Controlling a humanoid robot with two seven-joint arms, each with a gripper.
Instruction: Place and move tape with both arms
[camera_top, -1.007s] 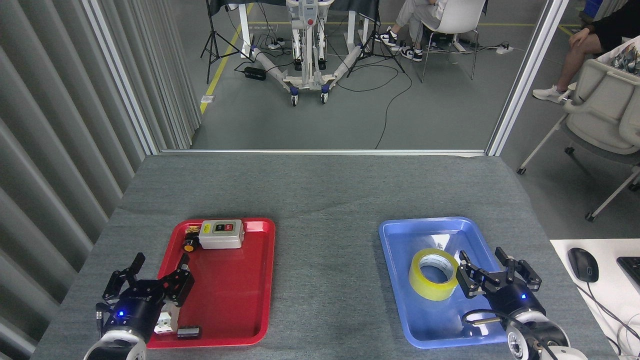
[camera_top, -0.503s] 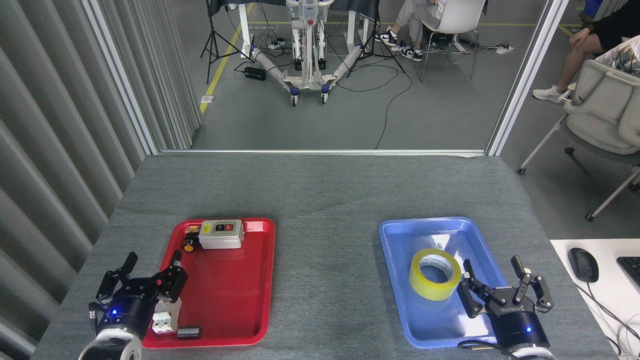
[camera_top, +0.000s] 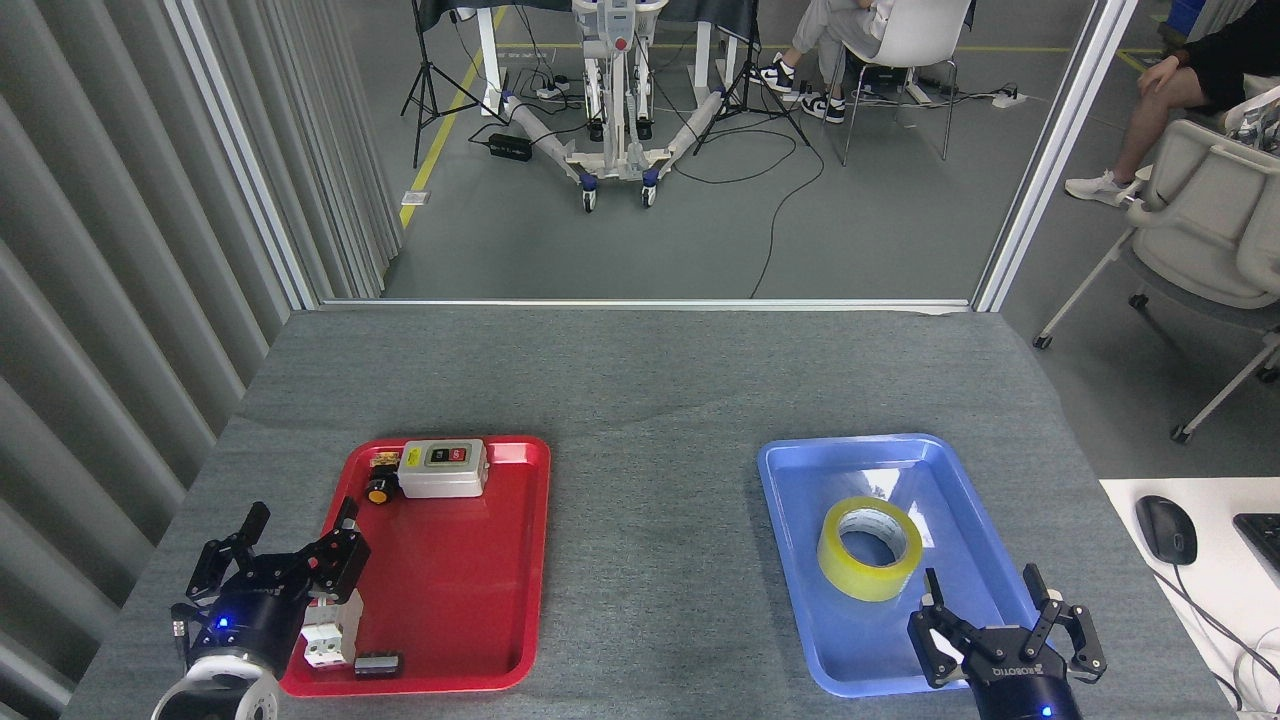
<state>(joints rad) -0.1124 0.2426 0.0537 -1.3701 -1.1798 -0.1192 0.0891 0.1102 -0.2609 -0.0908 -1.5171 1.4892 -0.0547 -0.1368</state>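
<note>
The tape (camera_top: 869, 548) is lying flat in the blue tray (camera_top: 790, 500) at lower right on the grey surface (camera_top: 640, 400). The red tray (camera_top: 470, 620) at lower left is holding a grey switch box (camera_top: 443, 468), a white breaker (camera_top: 328, 640) and a small black part (camera_top: 378, 664). Since a second ago, the right gripper (camera_top: 1003, 620) is pulling back toward the bottom edge, away from the tape, fingers (camera_top: 935, 612) spread and released, showing "ROBOTIQ". The left gripper (camera_top: 285, 545) is almost still, fingers released.

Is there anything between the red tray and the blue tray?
No. In the head view, only bare grey table lies between the red tray and the blue tray.
</note>
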